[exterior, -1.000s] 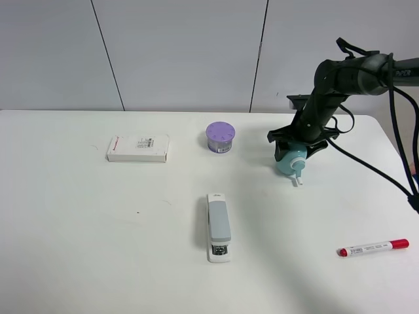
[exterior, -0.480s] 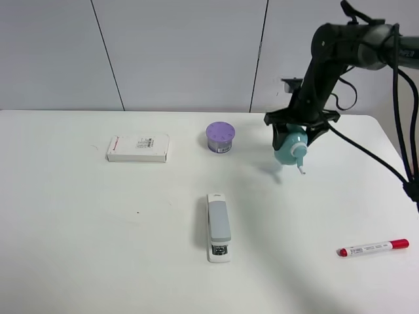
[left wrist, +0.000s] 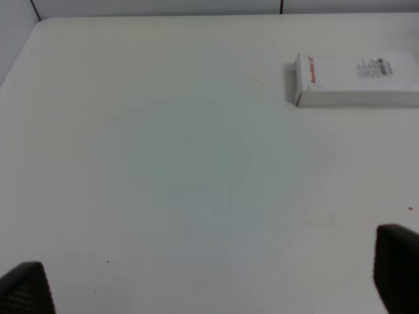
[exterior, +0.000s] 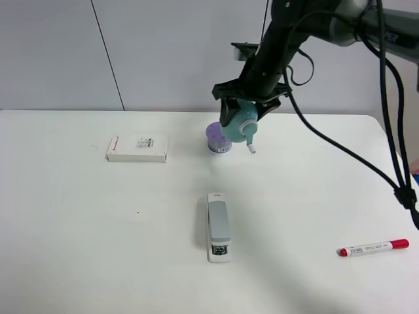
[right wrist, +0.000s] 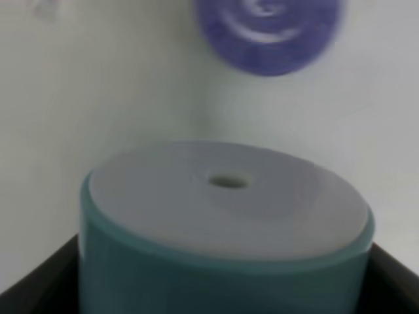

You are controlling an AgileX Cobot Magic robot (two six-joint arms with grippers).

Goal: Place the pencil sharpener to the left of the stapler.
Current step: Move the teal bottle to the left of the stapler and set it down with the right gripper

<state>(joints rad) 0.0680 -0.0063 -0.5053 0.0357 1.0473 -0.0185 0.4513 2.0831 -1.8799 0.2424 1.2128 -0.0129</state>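
Pencil sharpener [exterior: 239, 124]: hanging above the table [exterior: 78, 216], clamped tight in the right gripper [exterior: 243, 112], overlapping the purple container [exterior: 216, 140] in the high view, well behind the stapler [exterior: 218, 227]. Showing its holed white face only at the wrist. Left gripper [left wrist: 209, 286]: gaping wide, holding nothing.

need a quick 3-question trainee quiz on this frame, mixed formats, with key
1. True or false: the rounded mint-teal plastic pencil sharpener rests on the white table.
2. In the high view, the sharpener partly hides which item? A) purple round lidded container B) white flat box C) red-capped marker
3. Which gripper is open and empty?
Key: 1 false, the right gripper holds it aloft; 2 A; 3 the left gripper.
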